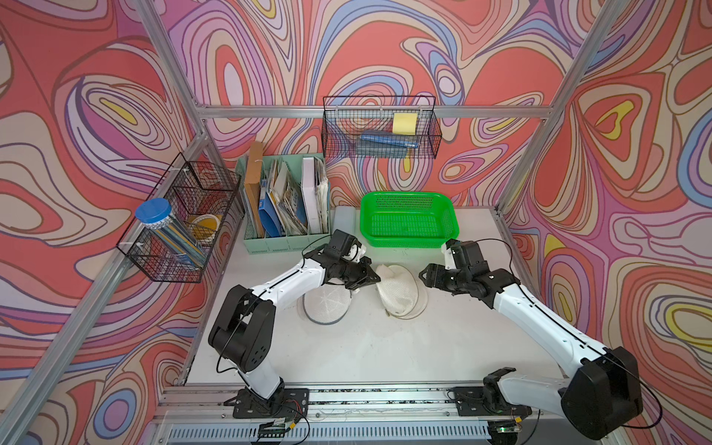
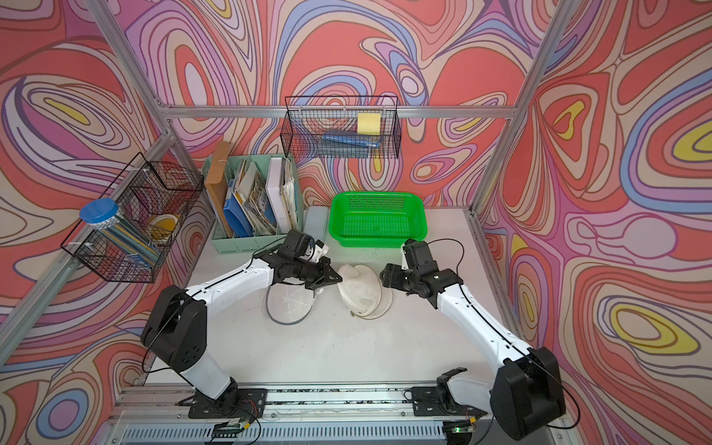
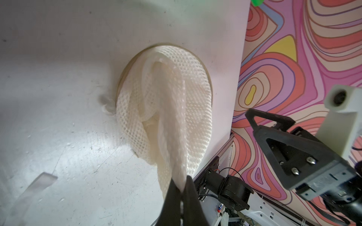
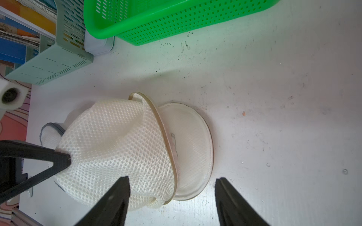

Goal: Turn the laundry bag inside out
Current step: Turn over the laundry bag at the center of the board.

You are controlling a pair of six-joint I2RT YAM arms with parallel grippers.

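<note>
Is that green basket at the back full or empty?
Empty. In both top views the green basket shows only its bare perforated floor.

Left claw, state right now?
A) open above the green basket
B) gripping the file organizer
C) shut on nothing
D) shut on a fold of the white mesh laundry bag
D: in the left wrist view the left claw is pinched shut on a fold of the white mesh laundry bag.

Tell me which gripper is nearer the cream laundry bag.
Left. The left gripper is shut on a fold of the laundry bag; the right gripper is open beside it.
</note>
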